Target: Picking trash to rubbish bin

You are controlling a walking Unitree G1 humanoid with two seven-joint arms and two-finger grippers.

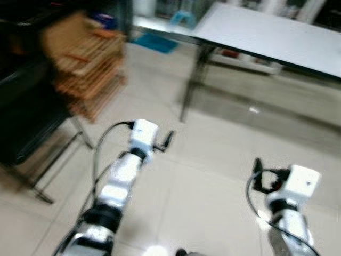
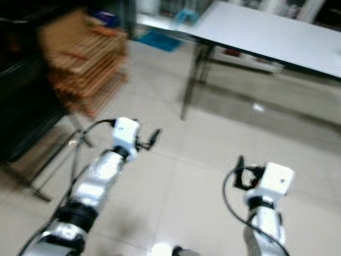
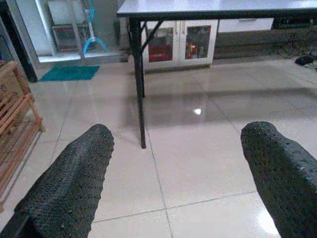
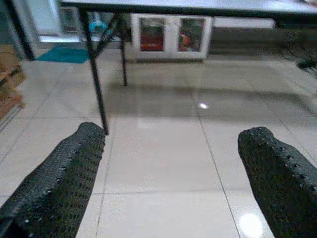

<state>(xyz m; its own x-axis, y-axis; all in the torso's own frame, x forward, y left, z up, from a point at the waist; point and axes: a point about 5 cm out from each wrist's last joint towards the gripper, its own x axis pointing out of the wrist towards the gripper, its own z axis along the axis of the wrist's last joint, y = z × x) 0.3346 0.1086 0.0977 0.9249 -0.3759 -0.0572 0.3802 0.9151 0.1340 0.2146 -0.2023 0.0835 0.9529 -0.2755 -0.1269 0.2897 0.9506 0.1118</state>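
Left eye view is smeared with motion blur, which suggests the robot is walking or turning, and both arms are carried forward at about the same height over the pale tiled floor [image 1: 213, 160], a travelling pose rather than a reach. The left gripper [image 3: 178, 183] points toward the black leg [image 3: 139, 94] of a white-topped table [image 1: 266, 32], and the right gripper [image 4: 171, 183] faces the same way, toward glass-fronted cabinets [image 4: 168, 42] standing behind the table. In both wrist views the jaws stand wide apart, the dimpled black fingers [image 3: 74, 183] framing bare tile, holding nothing and touching nothing. This fits an early, searching stage of the task. Neither trash nor a rubbish bin can be identified; one small pale spot on the floor under the table [image 1: 253, 110] is merely a light reflection. To the robot's left a slatted wooden rack [image 1: 88, 69] stands against dark furniture, well clear of both arms.
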